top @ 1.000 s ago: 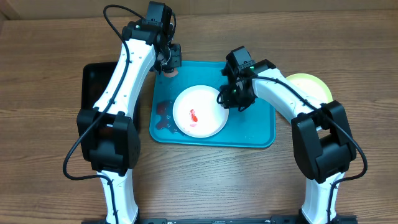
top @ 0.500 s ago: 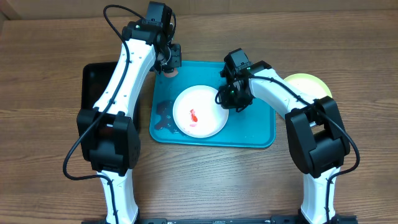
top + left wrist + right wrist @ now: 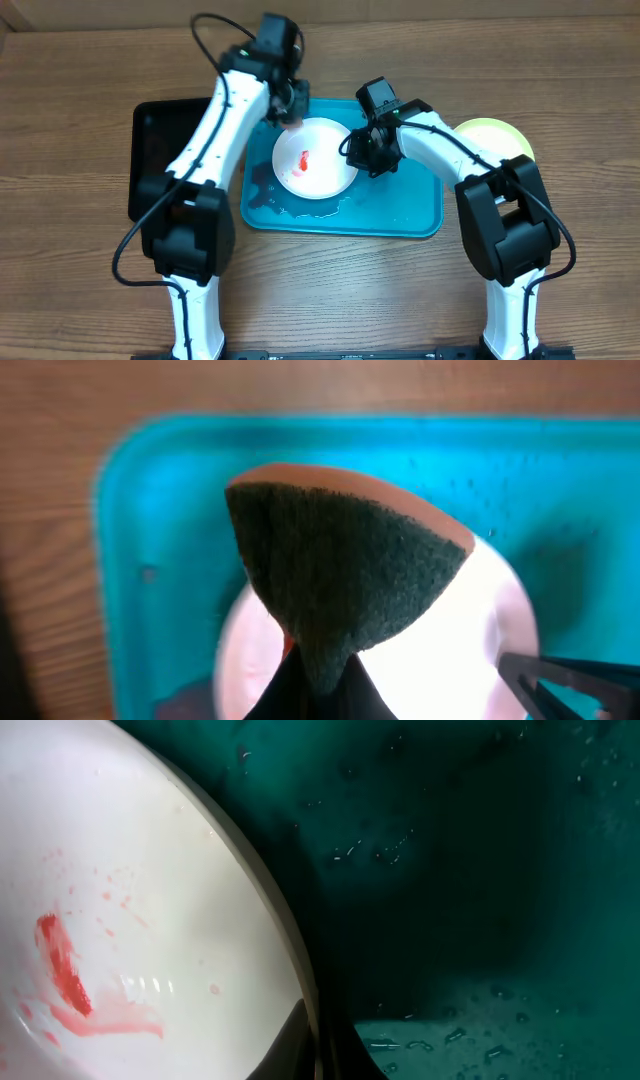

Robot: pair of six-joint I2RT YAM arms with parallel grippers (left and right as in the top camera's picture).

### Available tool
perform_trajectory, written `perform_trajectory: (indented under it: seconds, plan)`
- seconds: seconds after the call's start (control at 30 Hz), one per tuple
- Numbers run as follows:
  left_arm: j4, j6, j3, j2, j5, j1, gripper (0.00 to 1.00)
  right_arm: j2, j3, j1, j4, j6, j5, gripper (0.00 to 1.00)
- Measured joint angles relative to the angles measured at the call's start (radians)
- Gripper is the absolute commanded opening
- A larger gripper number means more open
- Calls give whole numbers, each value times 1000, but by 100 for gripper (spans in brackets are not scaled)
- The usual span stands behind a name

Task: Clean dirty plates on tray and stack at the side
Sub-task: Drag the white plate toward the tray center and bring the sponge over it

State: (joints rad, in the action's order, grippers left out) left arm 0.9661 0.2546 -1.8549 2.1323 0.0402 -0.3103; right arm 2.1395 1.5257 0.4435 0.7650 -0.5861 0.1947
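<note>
The white plate (image 3: 318, 160) with a red smear (image 3: 303, 160) is over the turquoise tray (image 3: 400, 205). My right gripper (image 3: 357, 150) is shut on the plate's right rim; its wrist view shows its fingers (image 3: 320, 1042) pinching the rim of the white plate (image 3: 150, 890), the red smear (image 3: 65, 975) and the wet tray (image 3: 480, 870). My left gripper (image 3: 292, 108) is shut on a green-and-orange sponge (image 3: 340, 570), held over the plate's far edge (image 3: 450, 650). A pale yellow-green plate (image 3: 500, 135) lies right of the tray. No pale blue plate shows.
A black tray (image 3: 150, 150) sits to the left of the turquoise tray, partly under my left arm. A dark wet patch (image 3: 262, 185) and water drops lie on the turquoise tray's left and front. Bare wooden table surrounds both trays.
The white plate has shifted toward the back of the tray in my right gripper's hold. My left gripper has moved right with the sponge, to the plate's far edge.
</note>
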Motion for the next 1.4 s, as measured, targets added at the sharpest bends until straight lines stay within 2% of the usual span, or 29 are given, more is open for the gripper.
perform_trajectory:
  seconds: [0.4,0.7,0.8,0.97,1.07,1.23,1.4]
  plan:
    - [-197,1,270,0,-17,-28,4,0,0,3,-5,-48,-9,4]
    - [-230,2,311,0,-16,-31,4,0,0,3,-5,-50,-10,4]
    - [-224,-25,312,0,32,-35,4,0,0,3,-5,-50,-10,4]
    - [-207,-135,317,2,222,-65,4,0,0,3,-5,-50,-11,4]
    - [-219,-161,317,9,254,-103,4,0,0,3,-3,-50,-13,4]
    - [-286,-115,317,9,140,-114,4,0,-1,-2,-12,-53,-16,4]
    - [-349,-6,317,10,-135,-119,4,1,-1,-2,-13,-59,-16,4]
